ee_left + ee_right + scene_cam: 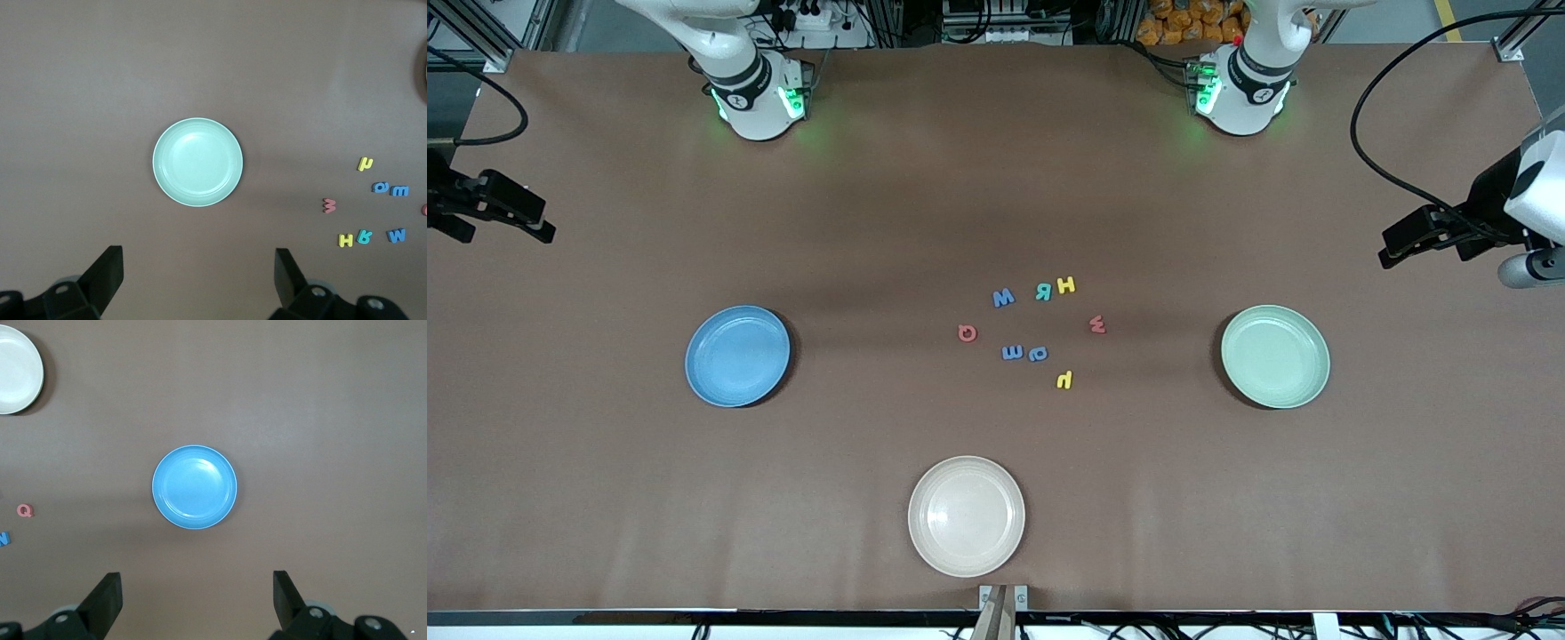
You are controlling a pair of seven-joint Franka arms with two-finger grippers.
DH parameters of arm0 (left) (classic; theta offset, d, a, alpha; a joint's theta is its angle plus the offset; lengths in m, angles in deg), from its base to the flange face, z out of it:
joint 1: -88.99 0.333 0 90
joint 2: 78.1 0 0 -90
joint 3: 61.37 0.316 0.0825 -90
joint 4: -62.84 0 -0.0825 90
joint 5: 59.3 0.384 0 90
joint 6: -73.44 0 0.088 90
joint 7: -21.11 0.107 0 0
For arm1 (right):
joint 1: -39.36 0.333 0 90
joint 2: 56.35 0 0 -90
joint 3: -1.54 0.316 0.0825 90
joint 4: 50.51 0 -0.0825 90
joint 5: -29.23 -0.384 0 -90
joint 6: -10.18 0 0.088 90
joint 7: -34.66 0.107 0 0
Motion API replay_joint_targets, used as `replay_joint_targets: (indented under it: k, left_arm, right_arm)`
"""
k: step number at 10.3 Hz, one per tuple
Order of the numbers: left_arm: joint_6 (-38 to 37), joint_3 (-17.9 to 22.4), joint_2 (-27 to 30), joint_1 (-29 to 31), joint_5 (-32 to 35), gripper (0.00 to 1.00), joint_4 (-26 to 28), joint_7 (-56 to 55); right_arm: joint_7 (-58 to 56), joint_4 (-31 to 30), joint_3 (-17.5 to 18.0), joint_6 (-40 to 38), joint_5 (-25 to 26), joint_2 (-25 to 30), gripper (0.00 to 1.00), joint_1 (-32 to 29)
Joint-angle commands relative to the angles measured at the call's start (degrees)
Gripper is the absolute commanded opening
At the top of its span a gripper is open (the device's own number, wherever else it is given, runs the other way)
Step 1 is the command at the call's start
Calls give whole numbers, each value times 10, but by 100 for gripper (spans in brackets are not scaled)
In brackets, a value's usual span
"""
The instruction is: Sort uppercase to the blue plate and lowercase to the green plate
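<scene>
The blue plate (737, 356) lies toward the right arm's end, the green plate (1275, 356) toward the left arm's end. Between them lie the uppercase red Q (967, 332), blue W (1003, 298), teal R (1043, 292) and yellow H (1066, 284), and the lowercase red w (1097, 324), blue e (1012, 353), blue g (1038, 354) and yellow h (1064, 380). My left gripper (199, 267) is open and empty, high over the green plate (198, 162). My right gripper (197, 587) is open and empty, high over the blue plate (194, 487).
A beige plate (966, 516) lies nearer the front camera than the letters, close to the table's edge. Both plates hold nothing. The arms' bases stand along the edge farthest from the front camera.
</scene>
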Motion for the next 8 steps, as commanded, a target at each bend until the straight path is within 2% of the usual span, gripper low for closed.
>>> replay_joint_targets:
  k: [1,3,5,8]
  left_arm:
    - [-10,-5,6,3,-3,100,-1,4]
    - [-10,-4,7,4,-3,100,-1,6]
    - [-14,-6,7,3,-3,100,0,5]
    - [-18,-5,7,3,-3,100,0,6]
  right_arm:
    - [-4,-5,-13,4,-4,5,100,11]
    - [-4,-6,-14,4,-4,5,100,12]
    - [-4,-6,-33,4,-5,5,100,29]
    - [-4,-7,-39,4,-6,4,100,34]
